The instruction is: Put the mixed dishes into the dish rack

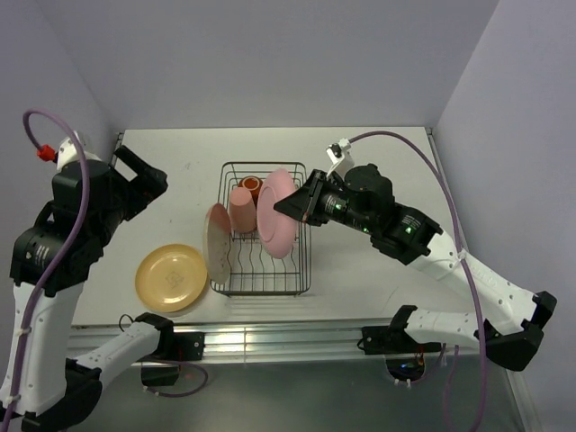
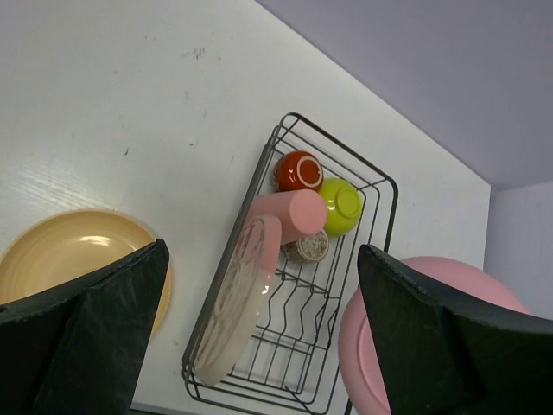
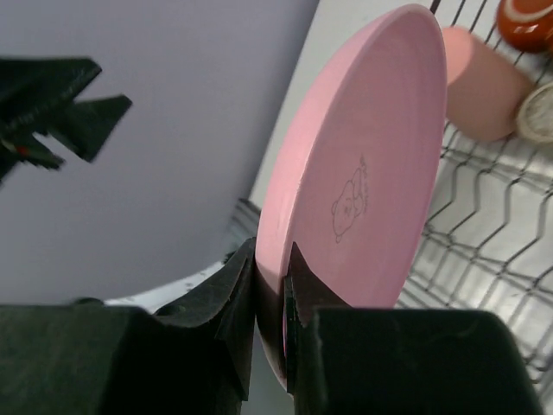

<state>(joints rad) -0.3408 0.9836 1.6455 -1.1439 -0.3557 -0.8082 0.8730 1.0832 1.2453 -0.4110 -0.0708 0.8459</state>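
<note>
The black wire dish rack (image 1: pixel 306 270) stands mid-table. In it a pink-and-cream plate (image 1: pixel 217 243) leans on the left side, with the salmon-pink tumbler (image 1: pixel 241 209), the red-orange cup (image 1: pixel 250 185), the lime-green bowl (image 2: pixel 340 206) and the small tan bowl (image 2: pixel 308 248) at the far end. My right gripper (image 1: pixel 304 207) is shut on the rim of the pink plate (image 1: pixel 277 213), held upright over the rack's right side; the wrist view shows the plate (image 3: pixel 363 173) pinched between the fingers. The yellow-orange plate (image 1: pixel 171 277) lies on the table left of the rack. My left gripper (image 1: pixel 144 175) is open, raised over the table's left.
The table (image 1: pixel 378 270) is white, walled on the back and both sides. A metal rail (image 1: pixel 270 337) runs along the near edge with both arm bases on it.
</note>
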